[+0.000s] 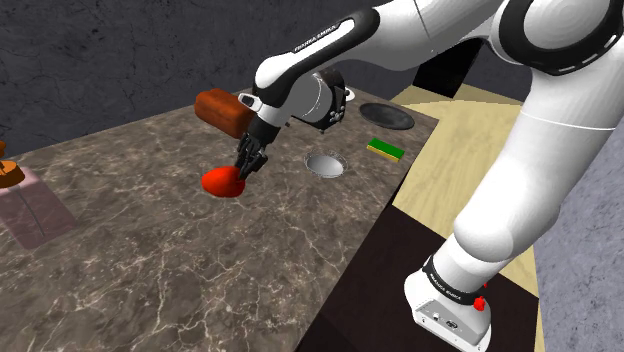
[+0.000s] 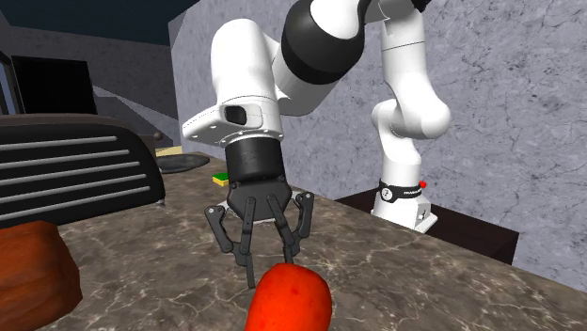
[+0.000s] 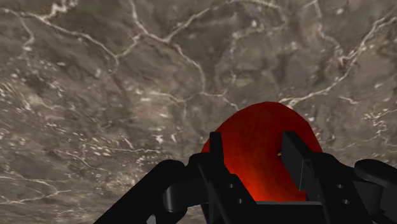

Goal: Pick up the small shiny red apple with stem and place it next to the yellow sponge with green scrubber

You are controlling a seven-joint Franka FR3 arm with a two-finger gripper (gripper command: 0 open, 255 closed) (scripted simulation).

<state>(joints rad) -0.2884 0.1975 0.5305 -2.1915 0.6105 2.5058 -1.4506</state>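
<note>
The red apple (image 1: 223,183) lies on the dark marble counter (image 1: 150,260); I cannot make out a stem. My black gripper (image 1: 246,170) comes down on it at a slant from the shoulder view's right. Its fingers stand apart at the apple's near side. In the wrist view the apple (image 3: 254,137) shows between and beyond the two fingertips (image 3: 299,156) of the open gripper (image 3: 251,145). In the second exterior view the gripper (image 2: 271,267) hangs just behind the apple (image 2: 288,301). The yellow sponge with green top (image 1: 385,149) lies near the counter's far corner, and shows again as the sponge (image 2: 220,177).
A brown loaf-shaped block (image 1: 222,110) sits just behind the gripper. A white ring (image 1: 324,163) lies between the apple and the sponge, and a dark disc beyond the sponge. A pinkish box (image 1: 30,205) stands at the shoulder view's left. A dark slatted appliance (image 2: 75,174) stands on the counter.
</note>
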